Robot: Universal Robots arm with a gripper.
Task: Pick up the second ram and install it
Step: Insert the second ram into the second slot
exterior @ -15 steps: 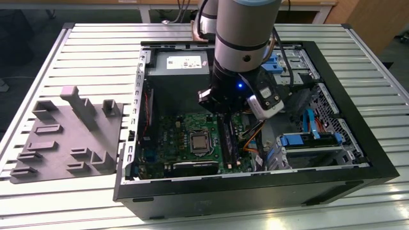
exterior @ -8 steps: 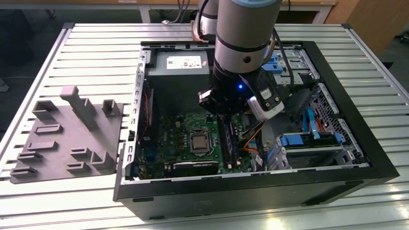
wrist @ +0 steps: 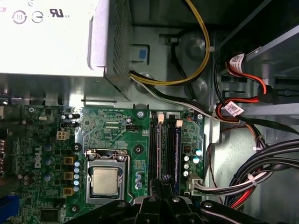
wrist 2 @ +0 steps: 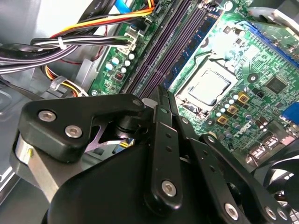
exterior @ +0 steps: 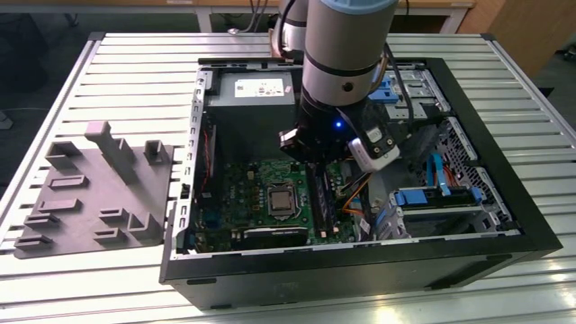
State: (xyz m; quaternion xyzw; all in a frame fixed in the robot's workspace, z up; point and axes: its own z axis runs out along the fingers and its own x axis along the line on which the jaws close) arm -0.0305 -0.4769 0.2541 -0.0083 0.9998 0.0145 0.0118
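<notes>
Gripper (wrist: 163, 184) pinched shut, poised right over the motherboard's (wrist: 117, 135) memory slots (wrist: 155, 149). Second ram (wrist: 177, 149) seated upright in its slot, beside the processor socket (wrist: 105, 179).

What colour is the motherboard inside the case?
Green, with black slots; the motherboard shows best in the first wrist view.

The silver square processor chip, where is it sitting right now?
In the exterior view, the silver square processor chip sits on the green motherboard inside the black computer case, to the exterior view's left of the long black memory slots.
</notes>
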